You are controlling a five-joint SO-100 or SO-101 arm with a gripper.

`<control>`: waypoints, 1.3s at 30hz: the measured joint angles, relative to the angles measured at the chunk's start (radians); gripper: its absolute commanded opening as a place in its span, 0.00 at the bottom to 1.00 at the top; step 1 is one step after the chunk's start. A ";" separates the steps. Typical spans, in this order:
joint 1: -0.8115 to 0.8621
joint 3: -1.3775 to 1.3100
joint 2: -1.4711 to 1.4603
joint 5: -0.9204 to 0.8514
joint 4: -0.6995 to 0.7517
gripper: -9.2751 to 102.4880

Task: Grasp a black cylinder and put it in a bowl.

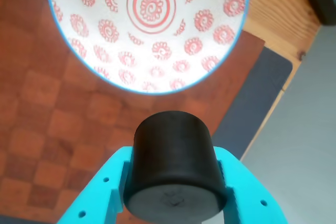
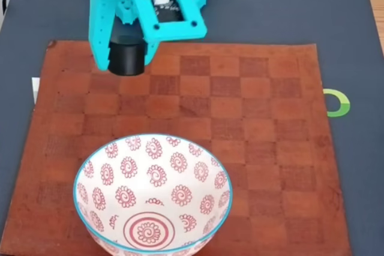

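Between the turquoise fingers of the end effector (image 1: pixel 176 192) sits the black cylinder (image 1: pixel 176 169), pinched on both sides, and in the wrist view it looks to be held clear of the board! In the fixed view the end effector (image 2: pixel 126 58) hangs at the far left of the brown checkerboard mat (image 2: pixel 252 118), cylinder (image 2: pixel 126 57) tucked in its grip. So the grasp looks done; what's left is the carry and the drop. Ahead waits the bowl (image 1: pixel 105 77), white with red spirals and a light blue rim, apart from the cylinder with bare checkered squares between them. In the fixed view the bowl (image 2: pixel 81 208) sits at the near edge of the mat, well apart from the arm, open board all the way. To the right the mat ends, dark underlay (image 2: pixel 354 40) beyond, and the wooden tabletop (image 1: pixel 278 14) edge shows in the wrist view.
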 measured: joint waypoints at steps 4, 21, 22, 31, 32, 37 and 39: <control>-0.044 -0.112 -0.118 0.011 0.000 0.21; -0.074 -0.620 -0.555 0.011 0.000 0.22; -0.074 -0.643 -0.574 0.011 0.000 0.22; -0.072 -0.792 -0.718 0.011 0.000 0.31; -0.071 -0.798 -0.726 0.011 0.002 0.32; -0.069 -0.801 -0.741 0.011 0.008 0.33; -0.069 -0.801 -0.739 0.011 0.015 0.33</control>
